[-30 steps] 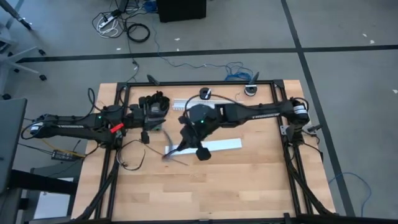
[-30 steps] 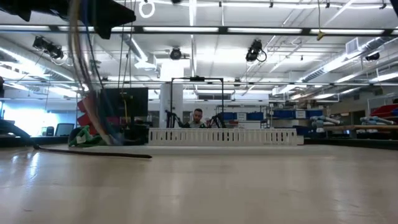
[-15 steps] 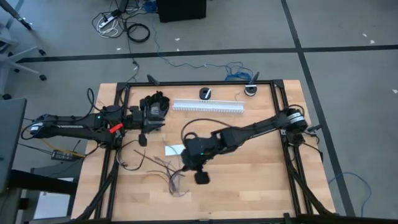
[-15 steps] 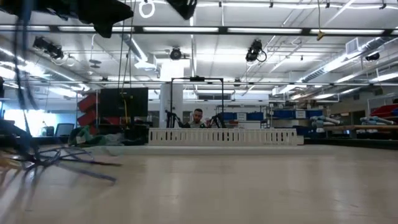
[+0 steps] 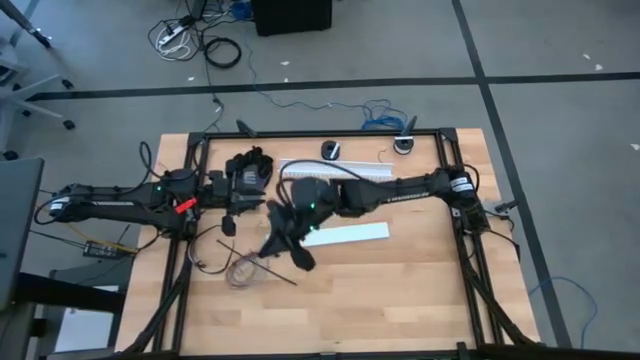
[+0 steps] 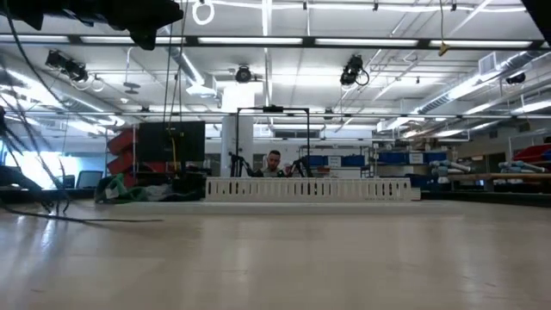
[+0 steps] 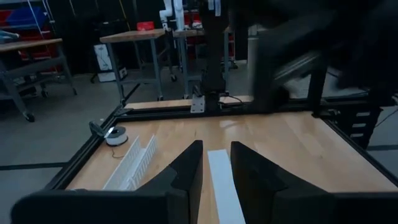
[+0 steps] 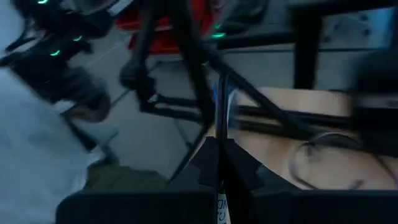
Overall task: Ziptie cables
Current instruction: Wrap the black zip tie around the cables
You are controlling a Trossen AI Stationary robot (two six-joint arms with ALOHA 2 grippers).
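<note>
The cables (image 5: 245, 270), a loose bundle of thin dark wires, lie partly on the table near the left and rise to my right gripper (image 5: 275, 238), which is shut on them. In the low view the cables (image 6: 34, 202) hang as thin strands at the far left. The right wrist view shows my right gripper (image 8: 219, 146) closed with a thin strand coming out of it. My left gripper (image 5: 262, 180) waits open at the far left, nothing between its fingers (image 7: 186, 165). My right gripper pinches a thin strand of the cables (image 8: 221, 118) between its two shut fingers. It comes in slanting down from the table's right side. The rest of the bundle trails below the gripper, slack, with its lower part (image 5: 240, 272) on the table.
A white slotted duct (image 5: 370, 170) lies along the far edge, partly under the right arm, and a flat white strip (image 5: 350, 233) lies at mid-table. Two small round things (image 5: 330, 150) sit by the far frame bar. A person (image 6: 273, 162) sits far behind the table.
My right gripper has swung toward the table's near edge and then back toward the far left, rolling as it went. The cables went with it: hanging at first, then spread on the table near the front, now dragged toward the left.
</note>
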